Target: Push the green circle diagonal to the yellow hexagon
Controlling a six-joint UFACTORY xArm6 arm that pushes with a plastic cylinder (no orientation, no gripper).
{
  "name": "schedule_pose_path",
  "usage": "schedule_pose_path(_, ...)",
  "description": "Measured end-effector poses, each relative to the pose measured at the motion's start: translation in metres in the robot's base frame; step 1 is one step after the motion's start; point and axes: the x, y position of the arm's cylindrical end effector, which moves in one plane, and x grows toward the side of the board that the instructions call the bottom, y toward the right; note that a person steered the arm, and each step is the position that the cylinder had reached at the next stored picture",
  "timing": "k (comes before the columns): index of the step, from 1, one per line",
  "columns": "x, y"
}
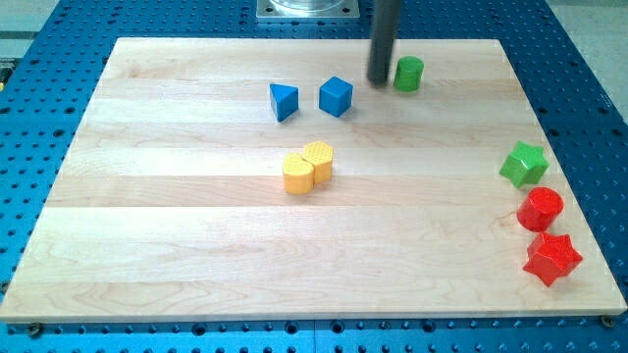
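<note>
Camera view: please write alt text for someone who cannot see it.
My tip sits just left of the green circle near the board's top edge. Two blue blocks lie to its left, two touching yellow blocks sit mid-board, and a green star, red circle and red star line the right edge.

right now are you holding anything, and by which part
Nothing is held; I have only a rod. My tip stands just to the view's left of the green circle, close beside it.

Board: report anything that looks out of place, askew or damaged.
Nothing stands out. Every block sits flat on the wooden board. My tip is just left of the green circle. The two yellow blocks touch each other; whether that matters, I cannot tell.
</note>
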Motion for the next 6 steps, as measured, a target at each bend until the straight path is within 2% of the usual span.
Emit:
schedule_pose_path(1,-0.02,0.019)
schedule_pose_path(2,-0.038,0.011)
schedule_pose_path(3,-0.034,0.086)
schedule_pose_path(4,0.01,0.102)
schedule_pose_path(5,-0.024,0.091)
schedule_pose_path(6,-0.026,0.036)
